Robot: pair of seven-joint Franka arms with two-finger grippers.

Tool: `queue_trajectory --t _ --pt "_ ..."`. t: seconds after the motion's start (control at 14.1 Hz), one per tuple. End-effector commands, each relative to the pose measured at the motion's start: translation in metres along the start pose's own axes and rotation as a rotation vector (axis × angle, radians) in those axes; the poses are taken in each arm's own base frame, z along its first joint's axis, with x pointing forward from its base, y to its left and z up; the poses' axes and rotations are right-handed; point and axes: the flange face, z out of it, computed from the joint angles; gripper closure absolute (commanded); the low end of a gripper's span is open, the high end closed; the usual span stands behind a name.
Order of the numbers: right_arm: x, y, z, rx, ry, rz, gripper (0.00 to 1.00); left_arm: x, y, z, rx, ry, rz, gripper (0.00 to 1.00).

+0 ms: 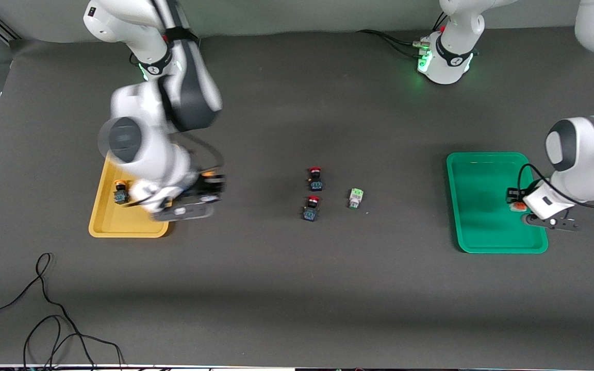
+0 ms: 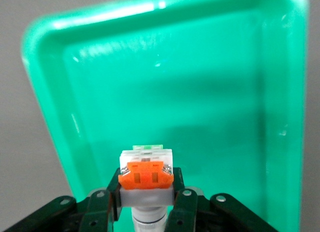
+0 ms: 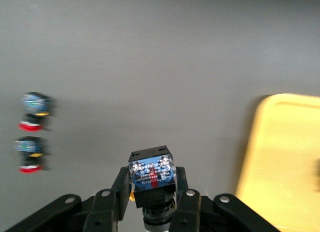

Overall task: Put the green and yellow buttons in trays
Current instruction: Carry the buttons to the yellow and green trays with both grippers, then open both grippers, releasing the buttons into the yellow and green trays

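Note:
My left gripper [image 1: 514, 198] is over the green tray [image 1: 482, 226], at the end away from the table's middle. It is shut on a white-bodied button with an orange part [image 2: 146, 174]; the green tray [image 2: 200, 91] fills the left wrist view. My right gripper [image 1: 209, 186] hangs just past the yellow tray's [image 1: 121, 226] edge, on the side toward the table's middle. It is shut on a black-bodied button [image 3: 152, 176] with a yellow-orange cap. A second yellow-capped button [image 1: 120, 191] lies in the yellow tray. A white button with a green part [image 1: 356, 198] lies mid-table.
Two black switches with red caps [image 1: 315, 178] [image 1: 311, 207] stand mid-table beside the white and green button; they also show in the right wrist view [image 3: 32, 111] [image 3: 30, 154]. Black cables [image 1: 44, 309] lie near the front edge at the right arm's end.

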Motion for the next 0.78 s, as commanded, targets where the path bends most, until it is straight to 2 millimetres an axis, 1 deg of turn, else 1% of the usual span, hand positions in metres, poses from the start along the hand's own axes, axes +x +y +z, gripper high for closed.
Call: queue_trajectory --t 0.0,0.07,0.14,0.21,0.28,0.36,0.43,0.5,0.57,0.64,0.71 --pt "-0.013 0.102 -0.001 0.004 -0.020 -0.073 0.74 -0.001 -0.018 0.033 0.006 0.003 -0.026 1.00" --pt "-0.018 0.138 0.005 0.003 -0.020 -0.096 0.74 0.001 -0.019 0.046 0.003 0.008 -0.027 1.00" --pt "-0.023 0.163 0.017 0.005 -0.020 -0.113 0.74 -0.001 -0.027 0.053 0.006 0.016 -0.038 1.00" --pt "-0.031 0.192 0.041 0.002 -0.017 -0.086 0.74 -0.001 -0.029 0.056 0.005 0.014 -0.045 1.00" --pt "-0.040 0.213 0.066 -0.008 0.009 -0.072 0.75 -0.002 -0.030 0.060 -0.001 0.011 -0.051 1.00" --pt "-0.051 0.223 0.096 0.006 0.032 -0.044 0.76 -0.002 -0.031 0.063 -0.005 0.008 -0.056 1.00" --pt "-0.061 0.227 0.123 0.022 0.053 -0.016 0.76 -0.003 -0.032 0.065 -0.006 0.004 -0.053 0.57" --pt "-0.065 0.216 0.151 0.020 0.049 0.004 0.76 -0.003 -0.033 0.064 -0.002 0.004 -0.037 0.38" --pt "-0.064 0.213 0.168 0.002 0.044 0.020 0.76 -0.002 -0.032 0.060 0.000 0.006 -0.033 0.38" --pt "-0.064 0.215 0.185 -0.015 0.028 0.035 0.76 -0.002 -0.033 0.052 0.003 0.008 -0.033 0.36" --pt "-0.064 0.212 0.200 -0.007 0.014 0.041 0.76 -0.002 -0.034 0.037 0.012 0.017 -0.018 0.35"
